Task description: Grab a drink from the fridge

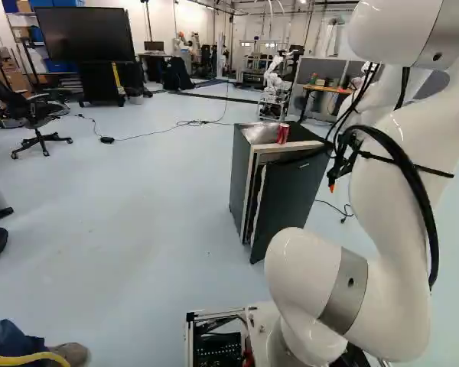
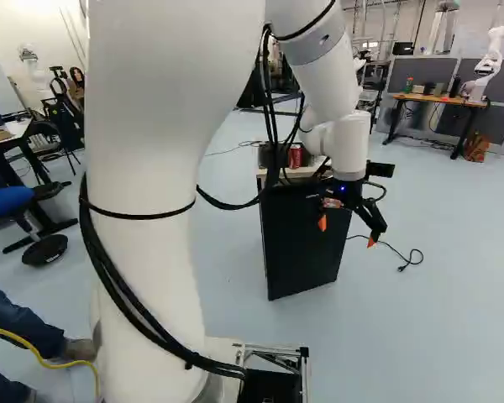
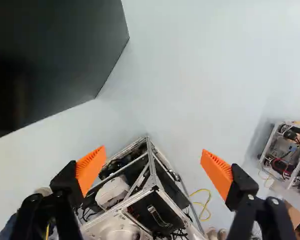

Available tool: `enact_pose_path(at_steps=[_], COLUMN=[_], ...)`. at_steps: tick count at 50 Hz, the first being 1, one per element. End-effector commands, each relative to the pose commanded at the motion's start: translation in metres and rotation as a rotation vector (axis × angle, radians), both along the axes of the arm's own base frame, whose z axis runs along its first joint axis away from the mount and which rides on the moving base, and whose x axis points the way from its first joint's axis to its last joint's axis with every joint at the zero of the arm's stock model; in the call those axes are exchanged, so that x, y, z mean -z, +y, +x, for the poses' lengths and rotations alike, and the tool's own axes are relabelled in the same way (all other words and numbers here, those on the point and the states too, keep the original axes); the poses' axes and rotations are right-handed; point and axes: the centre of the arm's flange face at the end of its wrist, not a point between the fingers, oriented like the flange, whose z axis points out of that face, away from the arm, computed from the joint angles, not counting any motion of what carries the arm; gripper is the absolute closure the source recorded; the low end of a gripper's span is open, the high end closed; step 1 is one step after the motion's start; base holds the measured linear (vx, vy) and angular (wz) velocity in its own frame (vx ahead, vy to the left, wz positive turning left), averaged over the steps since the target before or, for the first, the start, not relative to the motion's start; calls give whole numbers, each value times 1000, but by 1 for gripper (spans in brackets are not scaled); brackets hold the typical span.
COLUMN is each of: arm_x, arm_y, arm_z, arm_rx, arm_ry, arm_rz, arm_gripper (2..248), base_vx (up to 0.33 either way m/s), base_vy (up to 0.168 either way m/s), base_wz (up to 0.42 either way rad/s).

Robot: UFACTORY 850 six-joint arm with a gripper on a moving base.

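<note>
hand [image 3: 154, 170]: empty; fingers spread wide, orange pads [image 3: 91, 169] well apart. set low, beside the door.

fridge door [image 2: 304, 239]: dark, flat, ajar in the left base view. risk: a sideways sweep of the hand strikes the outer face and pushes it shut, or jars the fridge [image 1: 241, 180]. second risk: fingers catch the free edge if the path round it is cut too close.

black cables [image 2: 271, 126]: hanging loose from the arm. risk: a snag on the door's top corner, or a drag that topples the can.

drink can [image 1: 283, 133]: one, red, with pale marking; slim, upright, on the fridge top by a silvery sheet [image 1: 258, 134]; likely the drink meant. smooth sides, probably prone to slip or tip if pinched off-centre. fridge contents: hidden.
</note>
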Motion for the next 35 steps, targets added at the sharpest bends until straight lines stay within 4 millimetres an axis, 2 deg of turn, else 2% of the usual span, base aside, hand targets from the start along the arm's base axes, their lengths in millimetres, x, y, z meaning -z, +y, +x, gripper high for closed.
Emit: enact_pose_path(at_steps=[35], arm_x=[-1], arm_y=[56], arm_z=[0], arm_rx=[-275], arm_ry=[-34], arm_rz=[-135], arm_gripper=[3], base_vx=[0], base_vy=[0], base_wz=[0])
